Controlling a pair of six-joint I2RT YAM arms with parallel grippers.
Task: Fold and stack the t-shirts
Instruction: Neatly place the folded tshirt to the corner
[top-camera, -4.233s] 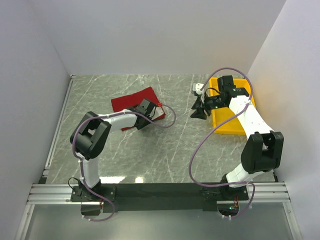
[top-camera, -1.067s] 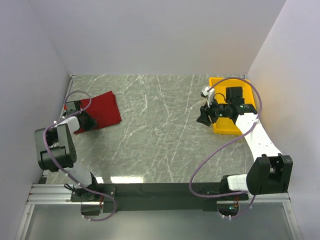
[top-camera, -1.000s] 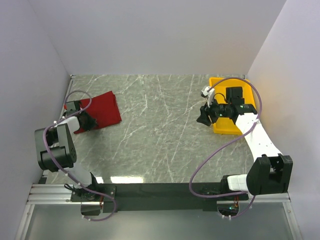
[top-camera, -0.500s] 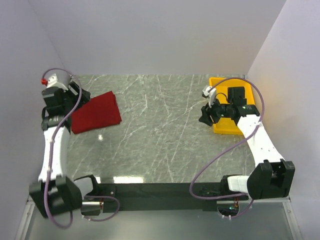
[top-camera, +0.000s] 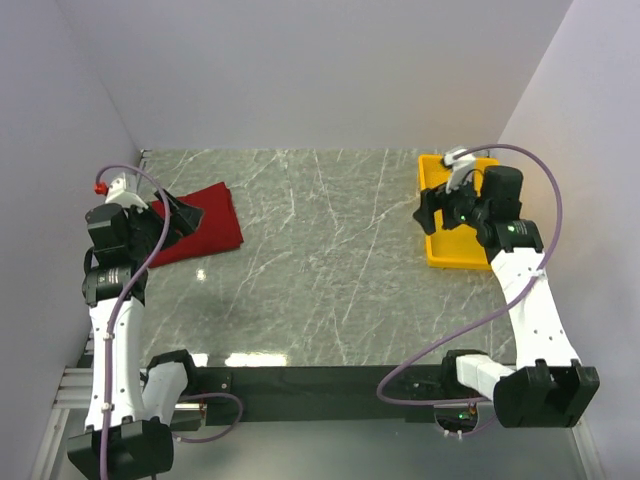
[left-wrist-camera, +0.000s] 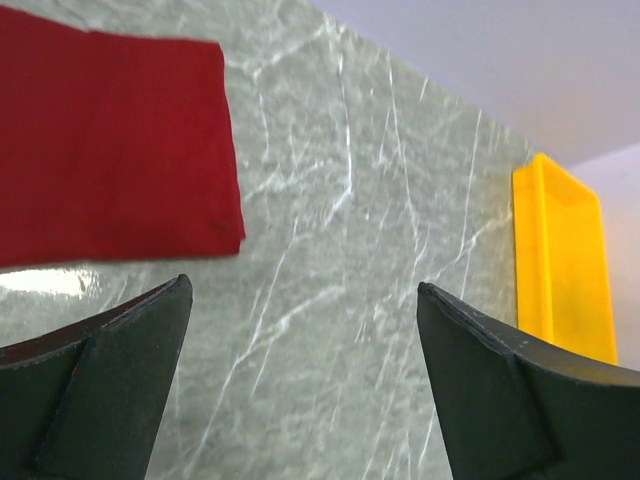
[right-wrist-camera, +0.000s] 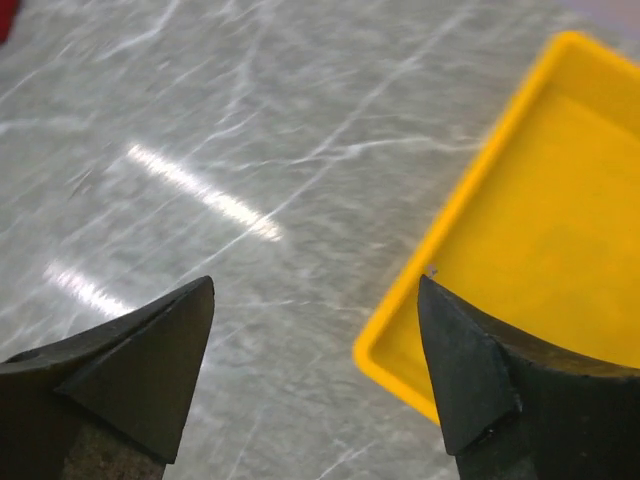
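Observation:
The t-shirt (top-camera: 208, 226) is a folded dark red rectangle lying flat at the far left of the marble table; it fills the upper left of the left wrist view (left-wrist-camera: 110, 150). My left gripper (top-camera: 183, 217) hangs raised above the shirt's left part, open and holding nothing (left-wrist-camera: 302, 286), looking out across the table. Across the table, my right gripper (top-camera: 440, 214) hovers at the left rim of the yellow tray, open and empty (right-wrist-camera: 316, 282). A sliver of red cloth (right-wrist-camera: 4, 14) shows in the right wrist view's top left corner.
The yellow plastic tray (top-camera: 446, 258) stands at the right side of the table with nothing visible inside (right-wrist-camera: 470, 215); it also shows far off in the left wrist view (left-wrist-camera: 565, 260). White walls close in the table on the left, back and right.
The left gripper let go of the shirt, opened wide and rose above its left part. The right gripper moved up and right to the tray's rim and opened wider. The shirt moved left to the table's far left.

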